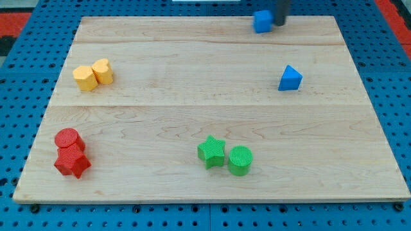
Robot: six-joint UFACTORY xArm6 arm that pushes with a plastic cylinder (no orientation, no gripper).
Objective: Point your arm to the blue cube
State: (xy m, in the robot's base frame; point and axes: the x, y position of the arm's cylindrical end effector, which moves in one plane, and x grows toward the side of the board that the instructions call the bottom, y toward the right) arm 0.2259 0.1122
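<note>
At the view's top edge, right of centre, the blue cube sits on the pale wooden surface, close to that surface's far border. Just to the cube's right, a dark rod descends from the top of the view; my tip lies immediately beside the cube's right face, either touching it or nearly so — motion blur prevents telling which. The arm carries no hand, only this rod, so no open or closed state applies.

Below and to the right of the cube, well apart from it, rests a blue triangular block.

Toward the view's left, two yellow blocks stand side by side and touching; their exact shapes cannot be made out with confidence.

Near the lower left corner, a red cylinder abuts a red star-shaped block just below it.

Along the view's bottom, around centre, a green star lies just left of a green cylinder, the two touching or nearly so.

Blue perforated panelling surrounds the surface on all sides.
</note>
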